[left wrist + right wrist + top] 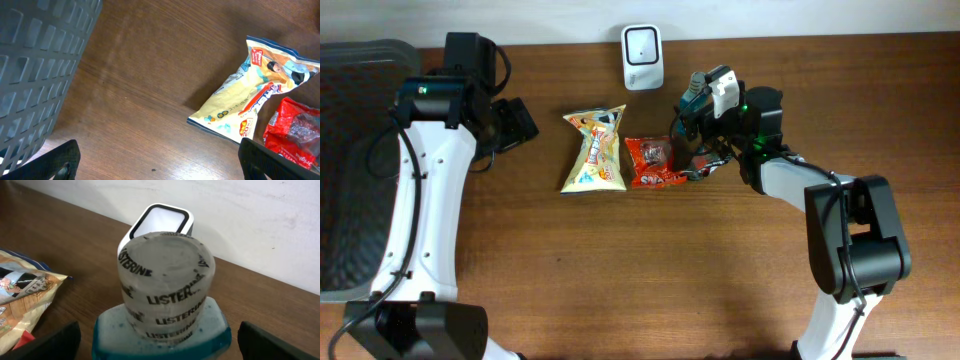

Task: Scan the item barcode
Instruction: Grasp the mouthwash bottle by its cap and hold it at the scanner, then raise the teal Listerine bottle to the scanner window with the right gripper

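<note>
The item I am working is the mouthwash bottle [165, 280]. It is sitting squarely between the fingers of the right tool [160, 341], cap end facing the wrist camera. That tool is standing wide, and a narrow gap is showing on each side of the bottle, so I am judging it as straddled, not gripped. No barcode is showing in any view.

Straight ahead of the tool, just beyond the bottle, the scanner [161, 222] is presenting its white window. Off to the tool's left, the yellow snack bag [593, 150] and the red packet [650, 162] are lying on the bench [720, 260].

The left tool [160, 162] is hanging wide and empty, with a grey basket [35, 65] to its left.

I am reading this as the grasping step. The next move is calling for the right tool to close on the bottle and turn its printed side toward the scanner window.
</note>
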Motion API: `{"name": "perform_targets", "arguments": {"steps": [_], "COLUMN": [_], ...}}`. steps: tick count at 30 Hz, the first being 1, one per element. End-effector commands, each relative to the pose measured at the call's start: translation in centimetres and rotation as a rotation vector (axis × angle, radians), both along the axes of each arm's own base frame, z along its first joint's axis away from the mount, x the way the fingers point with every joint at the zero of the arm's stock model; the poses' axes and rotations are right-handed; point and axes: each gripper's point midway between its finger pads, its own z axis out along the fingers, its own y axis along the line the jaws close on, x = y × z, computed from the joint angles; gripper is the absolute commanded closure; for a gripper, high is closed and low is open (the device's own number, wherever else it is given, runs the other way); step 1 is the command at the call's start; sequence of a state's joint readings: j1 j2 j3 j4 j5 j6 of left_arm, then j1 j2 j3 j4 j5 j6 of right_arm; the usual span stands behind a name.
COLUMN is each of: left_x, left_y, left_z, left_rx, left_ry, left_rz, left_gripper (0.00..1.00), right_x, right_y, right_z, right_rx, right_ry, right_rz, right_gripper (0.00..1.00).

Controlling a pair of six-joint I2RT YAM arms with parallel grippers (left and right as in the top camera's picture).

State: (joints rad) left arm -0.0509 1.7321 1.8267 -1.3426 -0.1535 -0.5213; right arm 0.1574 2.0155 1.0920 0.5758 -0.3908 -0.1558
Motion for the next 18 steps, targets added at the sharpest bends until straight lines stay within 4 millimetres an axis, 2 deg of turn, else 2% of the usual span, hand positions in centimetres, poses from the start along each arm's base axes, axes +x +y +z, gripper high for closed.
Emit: {"name": "perform_targets", "arguments": {"steps": [1,2,4,5,7,10,13,16,18], "left_x": [0.0,0.0,0.0,0.0,0.0,0.0,0.0,0.0,0.0], "left_y": [0.1,0.1,0.1,0.1,0.1,0.1,0.1,0.1,0.1], "left_z": [-0.1,-0.1,-0.1,-0.1,-0.1,-0.1,-0.1,-0.1,-0.1], "left_rx": [-0.002,-0.002,-0.002,-0.002,-0.002,-0.003,-0.002,-0.002,-0.002], "left_ry": [0.002,0.002,0.002,0.002,0.002,0.002,0.002,0.002,0.002], "left_rz": [0.011,0.011,0.011,0.011,0.011,0.011,0.011,0.011,0.011], "left_gripper": [0.01,0.01,0.01,0.01,0.01,0.01,0.01,0.01,0.01], "right_x": [-0.1,-0.1,-0.1,-0.1,-0.1,0.2,1.1,1.0,1.4], "right_y": [1.0,1.4,1.5,1.4,1.4,1.5,1.7,2.2,2.2], "right_z": [-0.1,0.0,0.1,0.1,0.2,0.8,2.7,2.9,3.8], "right_rx": [0.014,0.014,0.015,0.014,0.015,0.059,0.156,0.166,0.159], "right_ry": [0.003,-0.004,-0.007,-0.007,-0.011,-0.004,0.012,0.015,-0.009], "right_rz": [0.015,0.022,0.023,0.02,0.019,0.005,-0.024,-0.023,-0.089], "right_gripper": [0.05,0.06,0.17,0.18,0.3,0.3,0.28,0.25,0.28]}}
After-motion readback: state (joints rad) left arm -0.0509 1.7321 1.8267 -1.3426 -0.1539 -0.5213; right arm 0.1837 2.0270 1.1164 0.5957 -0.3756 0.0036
